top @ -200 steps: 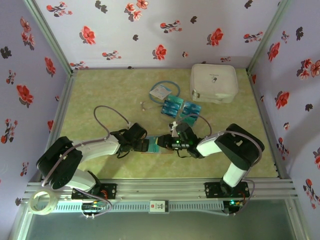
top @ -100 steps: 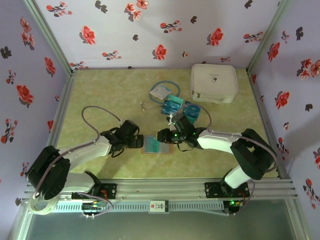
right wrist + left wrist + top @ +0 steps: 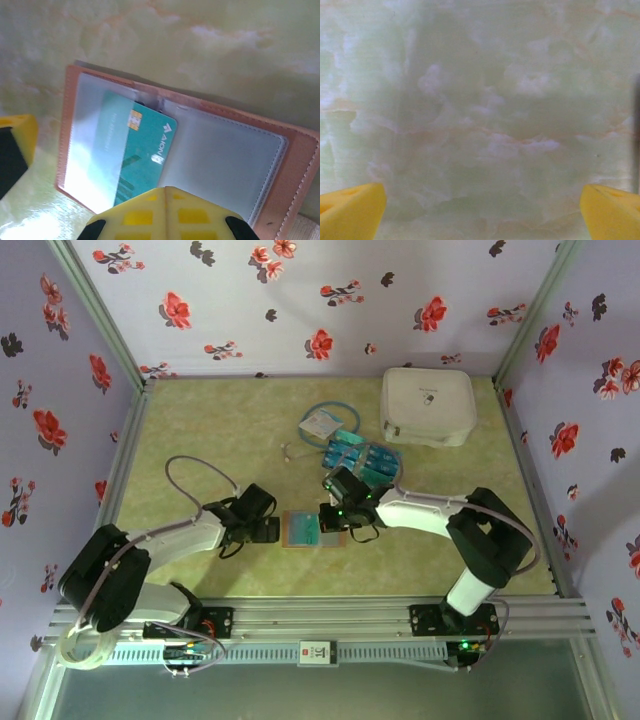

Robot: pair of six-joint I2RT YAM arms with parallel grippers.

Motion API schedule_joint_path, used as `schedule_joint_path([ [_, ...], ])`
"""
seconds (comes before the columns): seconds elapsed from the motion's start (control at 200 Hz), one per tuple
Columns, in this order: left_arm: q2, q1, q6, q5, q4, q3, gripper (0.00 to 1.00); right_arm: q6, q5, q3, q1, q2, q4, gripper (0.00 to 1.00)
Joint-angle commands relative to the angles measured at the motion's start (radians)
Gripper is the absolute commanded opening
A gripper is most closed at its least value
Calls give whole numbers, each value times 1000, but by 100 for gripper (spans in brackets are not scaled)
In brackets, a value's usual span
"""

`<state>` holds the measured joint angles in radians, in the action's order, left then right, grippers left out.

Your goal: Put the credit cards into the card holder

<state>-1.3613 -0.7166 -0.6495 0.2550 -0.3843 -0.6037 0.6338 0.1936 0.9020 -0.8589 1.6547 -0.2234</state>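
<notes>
Card holder point(image 3: 313, 530) lies open on the counter point(image 3: 200, 430), one teal credit card point(image 3: 142, 150) half sleeved.
The card's long axis follows the holder's fold, chip end away from the right fingers point(image 3: 145, 217), which are pressed together over its near end. The left fingers point(image 3: 350, 210) are spread wide beside the holder.

The top camera hung above and behind the arm bases, looking down and forward over the whole table point(image 3: 200, 430), from far edge to near edge. The left wrist camera faced straight down, very close to bare tabletop, with the left gripper point(image 3: 481, 212) framing its bottom corners. The right wrist camera looked down at close range on the open card holder point(image 3: 225, 160), with the right gripper point(image 3: 165, 212) at its bottom edge. Top and right wrist views shared that holder, toward the table's near edge.
</notes>
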Motion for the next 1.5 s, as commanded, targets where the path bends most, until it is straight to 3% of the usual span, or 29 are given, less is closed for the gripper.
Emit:
schedule_joint_path([
  [0.0, -26, 6, 19, 24, -33, -29, 100, -20, -31, 41, -14, 31, -38, 0],
  [1.23, -134, -31, 35, -4, 6, -72, 100, -9, 30, 210, -74, 201, -16, 0],
  [1.495, -103, -31, 30, 0, 0, -64, 100, -15, 21, 215, -74, 151, -19, 0],
])
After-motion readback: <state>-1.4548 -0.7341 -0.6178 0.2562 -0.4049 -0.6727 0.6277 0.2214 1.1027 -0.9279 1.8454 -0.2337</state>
